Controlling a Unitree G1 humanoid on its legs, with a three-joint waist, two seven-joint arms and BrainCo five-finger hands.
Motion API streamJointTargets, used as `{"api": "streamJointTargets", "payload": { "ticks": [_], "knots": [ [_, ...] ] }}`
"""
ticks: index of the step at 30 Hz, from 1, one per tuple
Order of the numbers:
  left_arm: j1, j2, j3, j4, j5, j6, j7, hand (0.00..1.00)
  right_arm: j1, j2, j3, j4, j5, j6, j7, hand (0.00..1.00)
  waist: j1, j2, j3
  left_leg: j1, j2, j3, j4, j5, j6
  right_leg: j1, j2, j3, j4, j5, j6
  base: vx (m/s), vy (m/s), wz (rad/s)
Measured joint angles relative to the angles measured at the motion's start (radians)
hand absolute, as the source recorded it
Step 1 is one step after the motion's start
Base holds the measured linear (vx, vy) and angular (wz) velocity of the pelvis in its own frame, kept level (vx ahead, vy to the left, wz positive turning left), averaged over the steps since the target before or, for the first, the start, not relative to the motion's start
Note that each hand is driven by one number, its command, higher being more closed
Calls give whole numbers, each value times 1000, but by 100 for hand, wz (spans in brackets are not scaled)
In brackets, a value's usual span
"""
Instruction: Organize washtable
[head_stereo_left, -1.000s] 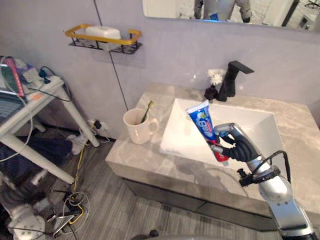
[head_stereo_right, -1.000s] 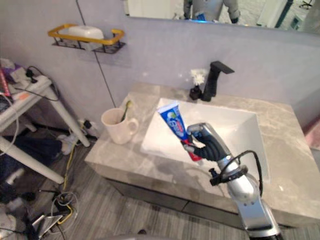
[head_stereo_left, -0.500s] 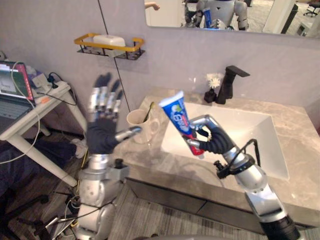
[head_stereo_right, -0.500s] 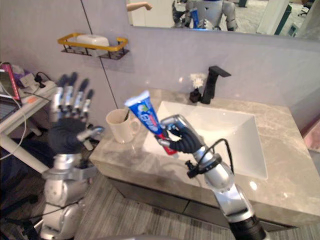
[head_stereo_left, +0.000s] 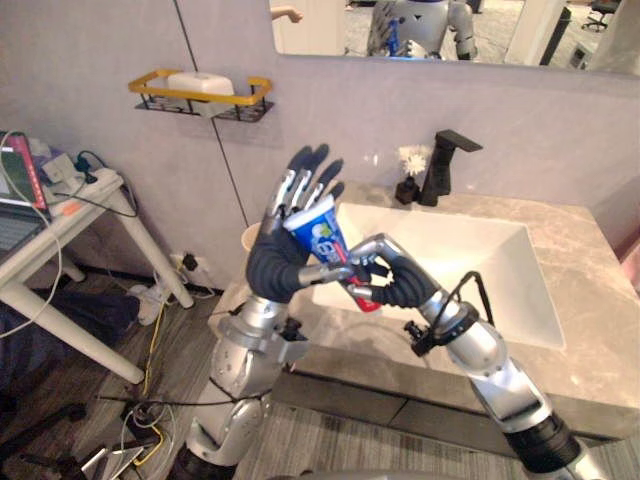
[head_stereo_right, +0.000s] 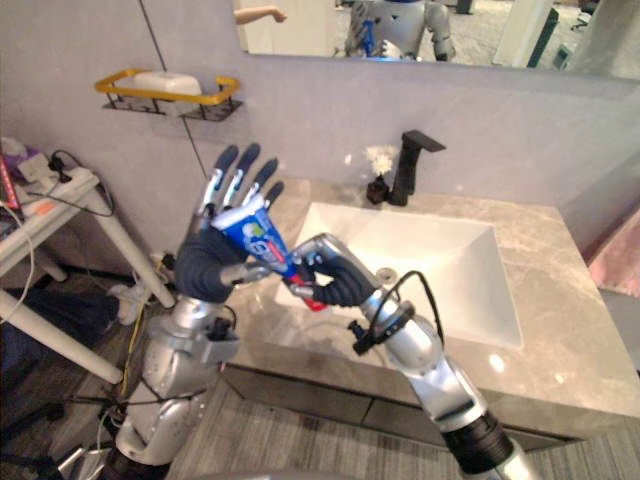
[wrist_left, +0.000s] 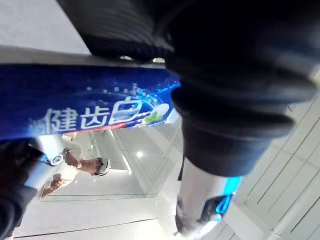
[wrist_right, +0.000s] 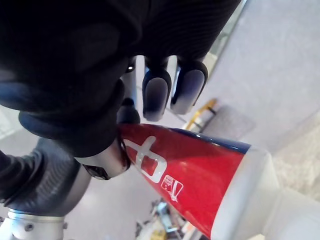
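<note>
Since the earlier frame, the left hand (head_stereo_left: 283, 262) has been raised to the toothpaste tube (head_stereo_left: 322, 232), which is held up in front of the sink (head_stereo_left: 470, 250).

Left eye view: the left hand's fingers are spread straight behind the tube's flat end. The right hand (head_stereo_left: 392, 285) is clenched round the red lower end.

Left wrist view: the tube's blue body is seen close across the hand.

Right wrist view: dark fingertips (wrist_right: 156, 95) are curled over the red end.
</note>
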Motion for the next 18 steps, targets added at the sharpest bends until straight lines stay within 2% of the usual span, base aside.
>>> {"api": "streamJointTargets", "payload": {
  "ticks": [9,18],
  "knots": [
    [-40,14,-62,38,-39,10,1,100,-9,-9,20,47,-10,21,-1,100,-1,-12,-1,0,-1,0,-7,8,2,-1,-1,1,7,0,0,0,0,0],
    [-45,12,-60,38,-62,0,1,100,-19,-6,21,46,-10,21,-1,100,0,-22,-7,6,0,1,-39,33,4,-18,-1,4,10,4,1,-26,-1,0]
  ]
}}
